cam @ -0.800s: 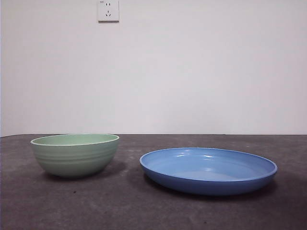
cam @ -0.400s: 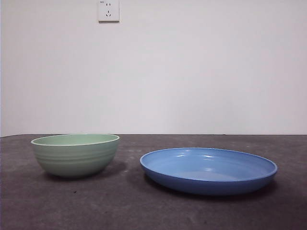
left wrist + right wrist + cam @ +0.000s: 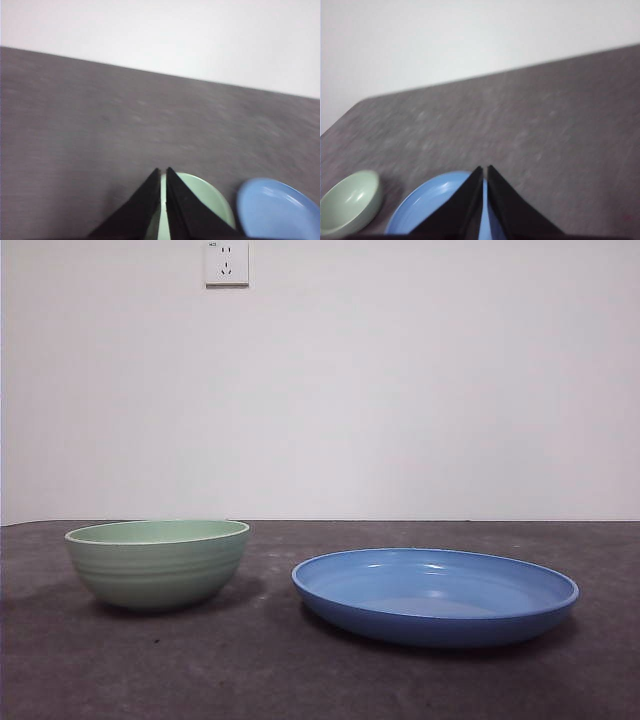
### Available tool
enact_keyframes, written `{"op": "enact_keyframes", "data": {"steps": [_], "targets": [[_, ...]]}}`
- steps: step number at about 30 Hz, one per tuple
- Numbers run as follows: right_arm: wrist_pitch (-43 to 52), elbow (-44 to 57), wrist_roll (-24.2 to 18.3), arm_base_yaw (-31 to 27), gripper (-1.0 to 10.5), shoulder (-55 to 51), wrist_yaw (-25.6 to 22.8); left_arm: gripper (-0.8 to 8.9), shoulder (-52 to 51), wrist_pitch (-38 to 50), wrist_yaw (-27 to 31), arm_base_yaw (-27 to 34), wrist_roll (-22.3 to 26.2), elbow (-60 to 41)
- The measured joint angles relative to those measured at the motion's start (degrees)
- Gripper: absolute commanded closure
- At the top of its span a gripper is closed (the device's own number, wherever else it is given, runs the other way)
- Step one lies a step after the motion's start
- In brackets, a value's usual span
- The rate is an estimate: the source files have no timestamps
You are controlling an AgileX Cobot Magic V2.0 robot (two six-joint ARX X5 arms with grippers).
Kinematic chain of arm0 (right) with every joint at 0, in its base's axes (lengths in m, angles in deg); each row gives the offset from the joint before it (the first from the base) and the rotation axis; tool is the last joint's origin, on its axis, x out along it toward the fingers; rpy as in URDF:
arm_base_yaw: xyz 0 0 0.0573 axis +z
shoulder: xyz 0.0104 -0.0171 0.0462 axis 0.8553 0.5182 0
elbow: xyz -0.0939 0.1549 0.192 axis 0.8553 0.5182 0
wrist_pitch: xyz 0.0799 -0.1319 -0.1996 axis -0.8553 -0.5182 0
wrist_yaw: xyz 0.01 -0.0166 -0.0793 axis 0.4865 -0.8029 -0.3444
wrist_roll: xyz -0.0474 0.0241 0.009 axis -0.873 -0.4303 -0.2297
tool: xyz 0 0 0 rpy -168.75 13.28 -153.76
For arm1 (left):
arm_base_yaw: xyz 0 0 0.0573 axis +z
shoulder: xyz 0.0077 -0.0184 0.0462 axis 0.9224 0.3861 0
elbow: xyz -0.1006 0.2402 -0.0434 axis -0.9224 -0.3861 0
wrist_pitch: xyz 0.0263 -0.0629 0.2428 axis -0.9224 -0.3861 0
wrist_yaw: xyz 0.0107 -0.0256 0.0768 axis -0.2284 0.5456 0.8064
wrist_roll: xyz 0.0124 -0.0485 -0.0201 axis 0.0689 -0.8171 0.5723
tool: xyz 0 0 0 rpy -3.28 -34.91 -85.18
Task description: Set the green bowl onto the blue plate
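The green bowl (image 3: 157, 561) stands upright on the dark table at the left of the front view. The blue plate (image 3: 435, 594) lies to its right, apart from it and with nothing on it. Neither gripper shows in the front view. In the left wrist view my left gripper (image 3: 162, 172) is shut and empty, high above the green bowl (image 3: 210, 205), with the blue plate (image 3: 277, 210) beside it. In the right wrist view my right gripper (image 3: 483, 170) is shut and empty, high above the blue plate (image 3: 427, 207); the green bowl (image 3: 350, 201) sits off to one side.
The dark grey table (image 3: 300, 670) runs back to a white wall with a power socket (image 3: 226, 262) high up. Nothing else stands on the table.
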Motion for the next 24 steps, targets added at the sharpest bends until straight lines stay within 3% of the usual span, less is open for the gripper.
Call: {"op": "enact_keyframes", "data": {"steps": [14,17,24], "targets": [[-14.36,-14.93,-5.14,0.07,9.4,14.38,19.78,7.97,12.11,-18.18,-18.43,-2.73,0.26,15.76],[-17.27,-16.94,-6.67,0.52,9.4,16.02,20.7,7.94,13.49,-20.9,-21.33,-3.28,0.9,17.09],[-18.67,-17.16,-8.07,1.18,9.4,15.93,20.81,7.94,13.68,-22.77,-22.08,-3.45,2.01,17.09]]}}
